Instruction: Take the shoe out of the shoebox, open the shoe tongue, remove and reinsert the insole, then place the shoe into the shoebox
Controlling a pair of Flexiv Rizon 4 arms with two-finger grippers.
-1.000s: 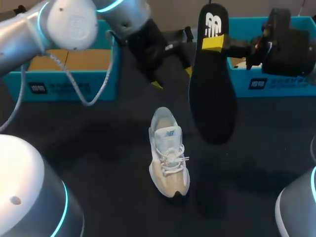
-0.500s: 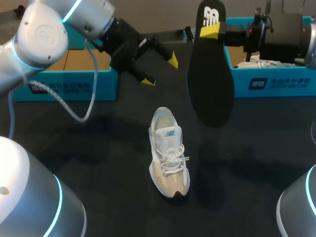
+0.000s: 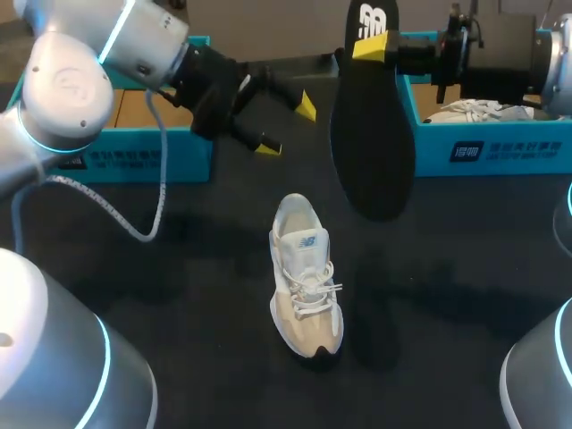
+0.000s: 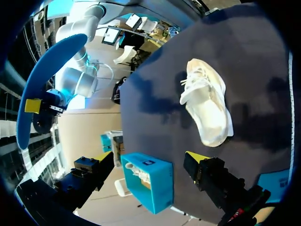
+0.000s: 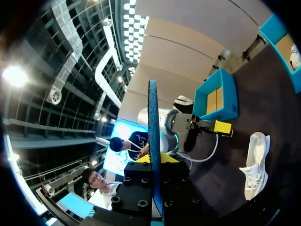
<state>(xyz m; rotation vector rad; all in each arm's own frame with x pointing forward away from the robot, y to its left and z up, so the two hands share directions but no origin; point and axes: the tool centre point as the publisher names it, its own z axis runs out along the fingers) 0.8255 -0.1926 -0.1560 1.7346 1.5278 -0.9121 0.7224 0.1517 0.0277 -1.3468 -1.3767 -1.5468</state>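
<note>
The shoe (image 3: pixel 305 275) is out of its box, sitting upright on its sole near the middle of the black table (image 3: pixel 179 268), heel toward 12 o'clock and toe toward 6, laces tied. From the left wrist cam it (image 4: pixel 207 108) lies ahead of that gripper, nothing touching it

The insole (image 3: pixel 371 116) is out of the shoe and up in the air at roughly 1 o'clock from it, hanging long-ways with the logo end on top. The right gripper (image 3: pixel 374 49) comes in sideways from 3 o'clock and pinches that upper end, one yellow fingertip flat on the face. On its own wrist cam the insole (image 5: pixel 153 141) shows edge-on, clamped between the fingers

The left gripper (image 3: pixel 284 125) hovers at about 11 o'clock from the shoe, fingers spread wide with nothing between them; same on its wrist cam (image 4: pixel 149 157)

Further out there are two teal boxes: the left shoebox (image 3: pixel 125 156) at 10 o'clock shows a bare cardboard floor, and the right shoebox (image 3: pixel 500 152) at 2 o'clock has another white shoe (image 3: pixel 478 110) lying inside
</note>
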